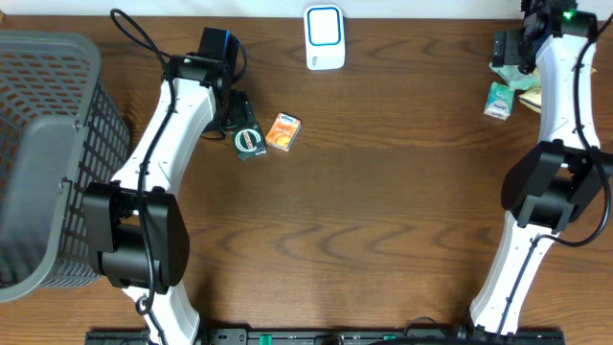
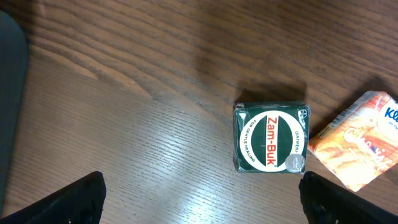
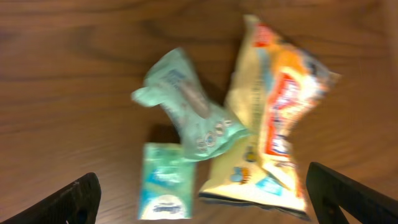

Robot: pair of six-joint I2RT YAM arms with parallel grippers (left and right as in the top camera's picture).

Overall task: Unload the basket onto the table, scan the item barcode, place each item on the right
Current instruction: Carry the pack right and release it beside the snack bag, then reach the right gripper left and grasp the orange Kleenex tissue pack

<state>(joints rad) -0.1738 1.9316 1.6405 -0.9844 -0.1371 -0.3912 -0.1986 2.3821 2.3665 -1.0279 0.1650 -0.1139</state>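
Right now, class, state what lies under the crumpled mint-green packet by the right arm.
The mint-green packet overlaps the yellow snack bag and a small teal pack; anything beneath its middle is covered.

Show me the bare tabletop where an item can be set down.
Free: the wide middle of the table, between left arm and right arm; also right of the scanner. Crowded: around Zam-Buk tin and orange packet; the far-right packets.

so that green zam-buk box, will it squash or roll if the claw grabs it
Probably neither. The Zam-Buk box has crisp square edges and lies flat, so it likely stays stiff and won't roll. Its face looks glossy, so it may slip a little. Pushed sideways, it could bump the orange packet beside it.
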